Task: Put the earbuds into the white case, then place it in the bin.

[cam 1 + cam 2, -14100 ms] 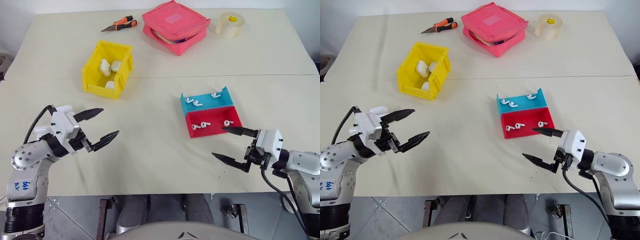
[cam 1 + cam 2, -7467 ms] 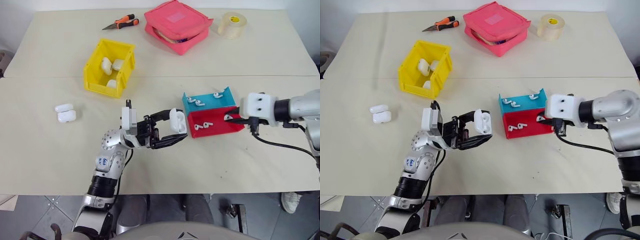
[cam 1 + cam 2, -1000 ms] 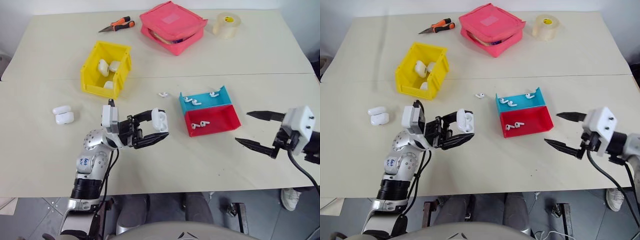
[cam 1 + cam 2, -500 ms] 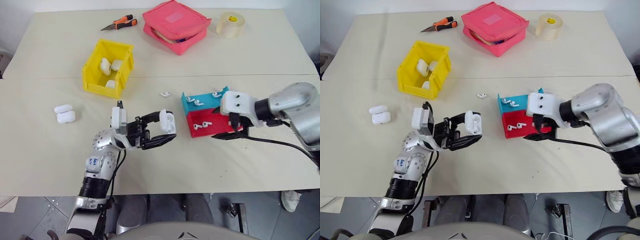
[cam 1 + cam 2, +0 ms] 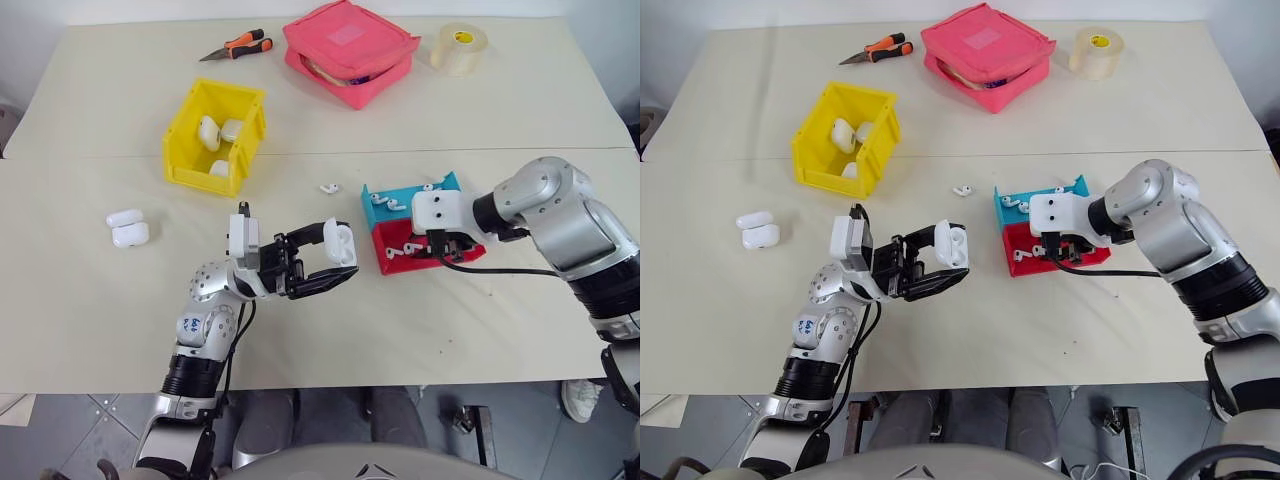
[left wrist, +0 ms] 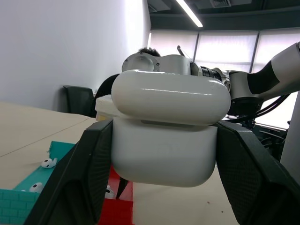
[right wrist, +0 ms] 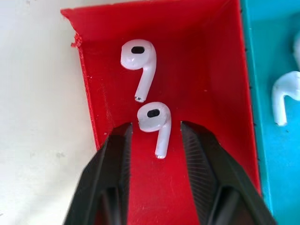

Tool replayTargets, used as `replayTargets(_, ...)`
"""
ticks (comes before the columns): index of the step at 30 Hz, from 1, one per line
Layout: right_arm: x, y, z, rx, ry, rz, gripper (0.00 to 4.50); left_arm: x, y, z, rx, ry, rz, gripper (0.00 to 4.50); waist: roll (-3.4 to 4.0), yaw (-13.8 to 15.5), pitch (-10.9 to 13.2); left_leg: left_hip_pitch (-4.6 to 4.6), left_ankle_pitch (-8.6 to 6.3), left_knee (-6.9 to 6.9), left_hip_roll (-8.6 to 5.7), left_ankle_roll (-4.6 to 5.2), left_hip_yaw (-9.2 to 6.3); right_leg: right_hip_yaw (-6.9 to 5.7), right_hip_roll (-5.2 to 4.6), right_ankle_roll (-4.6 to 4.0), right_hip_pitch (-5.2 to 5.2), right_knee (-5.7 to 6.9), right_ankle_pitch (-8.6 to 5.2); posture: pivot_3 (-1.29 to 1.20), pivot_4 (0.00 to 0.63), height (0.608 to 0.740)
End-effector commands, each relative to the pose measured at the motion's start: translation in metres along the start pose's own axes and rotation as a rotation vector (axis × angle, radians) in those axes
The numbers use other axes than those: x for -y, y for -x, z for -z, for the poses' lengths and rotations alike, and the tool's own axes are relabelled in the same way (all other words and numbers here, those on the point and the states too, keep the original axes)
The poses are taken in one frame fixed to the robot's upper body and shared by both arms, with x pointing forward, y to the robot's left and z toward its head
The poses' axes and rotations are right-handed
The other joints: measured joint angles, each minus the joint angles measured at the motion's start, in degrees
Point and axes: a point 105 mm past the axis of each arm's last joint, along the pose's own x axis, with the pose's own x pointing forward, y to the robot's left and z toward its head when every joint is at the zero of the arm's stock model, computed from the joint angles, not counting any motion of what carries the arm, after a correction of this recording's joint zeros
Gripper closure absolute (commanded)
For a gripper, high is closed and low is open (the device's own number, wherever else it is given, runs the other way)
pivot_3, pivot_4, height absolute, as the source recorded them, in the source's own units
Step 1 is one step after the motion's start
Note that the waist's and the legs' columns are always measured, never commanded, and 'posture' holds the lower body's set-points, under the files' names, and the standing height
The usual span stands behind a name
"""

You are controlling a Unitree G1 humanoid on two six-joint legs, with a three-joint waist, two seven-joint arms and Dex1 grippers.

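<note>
Bin: the yellow bin [image 5: 215, 135] stands toward the far left of the counter [image 5: 320, 330], with several white cases already lying in it; one more case lies open on the counter to its left.
Left hand: the left hand [image 5: 338, 263] is raised over the middle of the counter, pointing toward the trays, its two fingers clamped on the sides of the white case [image 6: 166, 131]. The lid looks open in the left wrist view.
Loose earbud: one earbud [image 5: 327, 187] lies on the bare counter between the bin and the blue tray [image 5: 400, 195].
Red tray: the red tray [image 7: 206, 61] sits just in front of the blue tray and holds two earbuds; the blue tray holds more.
Right hand: the right hand [image 7: 155, 136] points steeply down into the red tray, its fingers [image 7: 117, 159] partly apart and standing on either side of the nearer earbud [image 7: 154, 119], not yet touching it.
Key relation: that earbud lies squarely between the fingertips, its bulb at their level and its stem running back along the line of the fingers. The second earbud [image 7: 139, 61] lies just past it, clear of the fingers.
Nearer arm: the right hand is plainly the one placed for this pick; the left is busy with the case, well to the left of the tray.
Next move, judged: closing the right fingers should pinch the bulb across its width; the earbud is tiny and glossy, so it could squirt out.
</note>
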Motion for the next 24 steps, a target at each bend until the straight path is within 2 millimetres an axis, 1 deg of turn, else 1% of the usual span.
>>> replayTargets(1,0.005,0.003,-0.008,-0.006,0.052,0.018,2.77,0.004,-0.003,-0.008,0.019,-0.036,0.019,1.63,0.00,-0.1,0.0,0.00,0.00,0.00,0.00,0.00,0.00,0.00,0.00,0.00,0.00,0.00,0.00,0.00,0.150,0.740)
replayTargets(6,0.004,-0.001,-0.009,-0.028,0.083,0.009,2.77,0.003,-0.004,-0.009,0.021,-0.042,0.014,1.63,0.00,-0.1,0.0,0.00,0.00,0.00,0.00,0.00,-0.01,-0.01,0.00,0.00,0.00,0.01,0.00,0.00,0.150,0.740)
replayTargets(17,0.000,-0.003,-0.006,-0.060,0.126,-0.023,2.77,0.001,-0.005,-0.010,0.025,-0.050,0.004,1.63,0.00,-0.4,0.0,0.00,0.00,0.00,0.00,0.00,-0.01,-0.01,0.00,0.00,0.00,0.02,0.00,0.00,0.150,0.740)
replayTargets(24,-0.001,-0.008,-0.011,-0.041,0.135,-0.027,2.77,0.000,-0.004,-0.011,0.021,-0.052,0.000,1.63,0.00,-0.9,0.0,0.01,0.00,0.00,0.02,-0.01,-0.02,-0.01,0.01,0.00,0.00,0.03,0.00,0.00,0.150,0.740)
